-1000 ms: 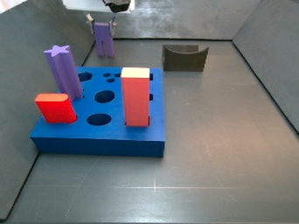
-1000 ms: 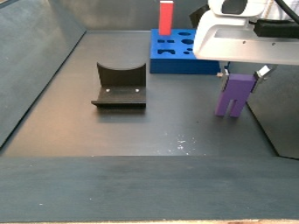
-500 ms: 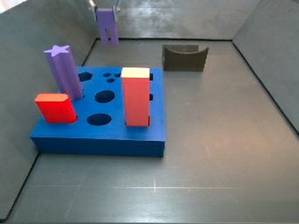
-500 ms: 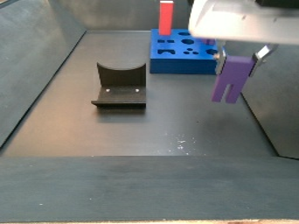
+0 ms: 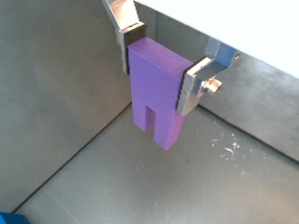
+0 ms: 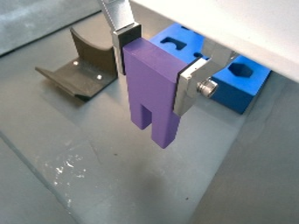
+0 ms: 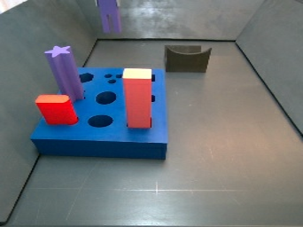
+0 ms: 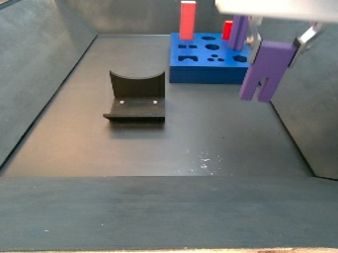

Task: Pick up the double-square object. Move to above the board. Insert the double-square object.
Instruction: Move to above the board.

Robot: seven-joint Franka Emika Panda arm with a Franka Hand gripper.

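The double-square object [image 5: 158,101] is a light-purple prism with a groove down its lower end. My gripper [image 5: 163,66] is shut on its upper part, one silver finger on each side, as both wrist views show [image 6: 159,68]. It hangs clear above the grey floor. In a side view it is at the back, near the frame's top edge [image 7: 109,15], beyond the board [image 7: 101,146]. In a side view it hangs tilted [image 8: 267,71] under the gripper [image 8: 275,42], beside the blue board [image 8: 199,67]. The board also shows in a wrist view [image 6: 239,83].
On the board stand a purple star-topped post [image 7: 63,71], a tall red block with a pale top [image 7: 138,97] and a short red block [image 7: 56,109]. A dark-olive U-shaped block [image 7: 186,58] sits on the floor at the back, also in a wrist view [image 6: 82,70]. Grey walls surround the floor.
The gripper has risen with the double-square object in it, to well above the floor. Nothing else has moved.
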